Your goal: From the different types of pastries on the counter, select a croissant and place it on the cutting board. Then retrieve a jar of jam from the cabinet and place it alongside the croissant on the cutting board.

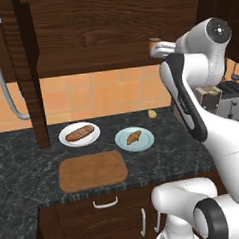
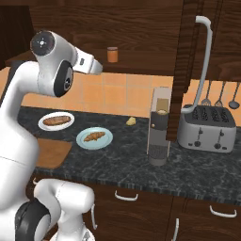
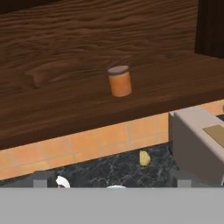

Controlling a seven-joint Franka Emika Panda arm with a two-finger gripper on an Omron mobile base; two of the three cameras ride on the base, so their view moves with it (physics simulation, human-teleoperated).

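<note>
Hand view looks at the small orange-brown cylindrical jar of jam (image 3: 119,81) with its darker round lid, standing upright on the plank shelf of the dark brown wood-grain cabinet (image 3: 65,43), well ahead of the gripper (image 3: 112,183), whose two dark tips stand wide apart with nothing between them. Below the shelf runs an orange tiled wall, and a tiny pale-yellow lump (image 3: 144,158) lies on the dark speckled stone table (image 1: 24,162). On that table, the small golden-brown curved croissant (image 1: 133,137) rests on a round pale-blue plate (image 1: 148,140), beside a longer reddish-brown oblong loaf (image 1: 80,133) on a round white plate (image 1: 64,140). Just in front of both plates lies the flat brown wooden cutting board (image 1: 92,170), bare. To the right stand a grey coffee machine (image 2: 159,127) and a silver toaster (image 2: 207,128).
</note>
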